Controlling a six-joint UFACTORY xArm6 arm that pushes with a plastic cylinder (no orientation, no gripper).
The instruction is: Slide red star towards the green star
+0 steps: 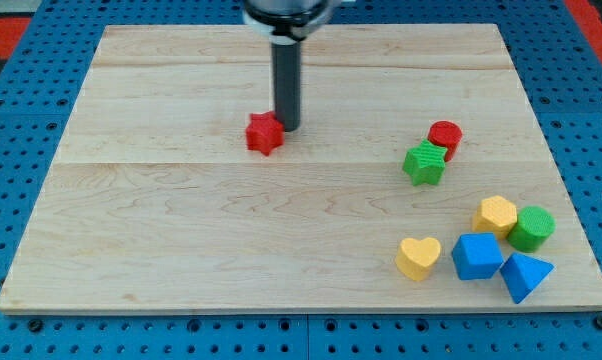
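A pale wooden board (181, 250) of joined planks rests on a blue perforated pegboard base (21, 340). Taking the yellow heart-shaped block (418, 257) as landmark: just to its right in the view sits a blue cube-like block (477, 256), and further right — slightly lower — a blue wedge-shaped block (525, 275). Up and to the heart's right stand a yellow rounded block (495, 215) touching a green cylinder block (532, 228), while a red cylinder block (445, 136) sits well above the heart.
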